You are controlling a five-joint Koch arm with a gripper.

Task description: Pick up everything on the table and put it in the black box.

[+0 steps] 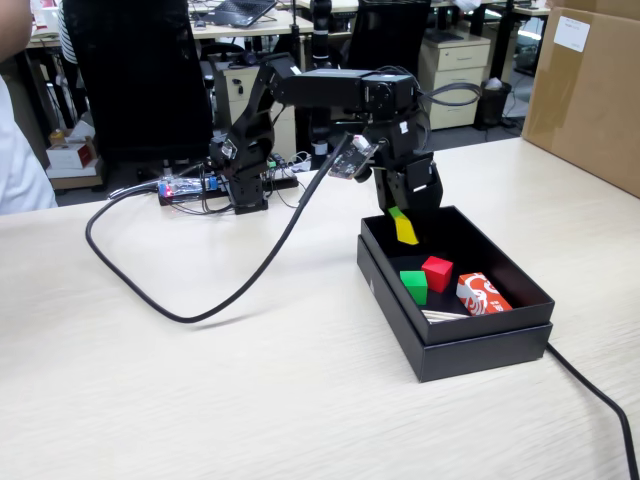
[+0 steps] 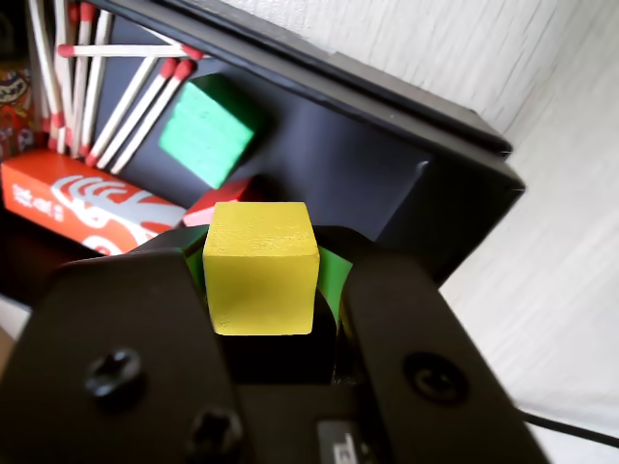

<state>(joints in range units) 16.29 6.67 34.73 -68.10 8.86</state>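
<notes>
The yellow cube [image 2: 259, 266] sits between the two black jaws of my gripper [image 2: 261, 275], which is shut on it. In the fixed view the yellow cube [image 1: 404, 226] hangs at the tip of the gripper [image 1: 405, 222], just above the back left part of the black box [image 1: 480, 345]. The box rests on the beige table [image 1: 200, 400]. The wrist view looks down into the black box [image 2: 387, 164] from over its rim.
Inside the box lie a green cube [image 1: 414, 285], a red cube [image 1: 437, 272], a red-and-white matchbox [image 1: 482, 294] and loose matches [image 2: 106, 87]. A black cable [image 1: 200, 300] curves over the table. A brown carton [image 1: 590, 90] stands at the far right.
</notes>
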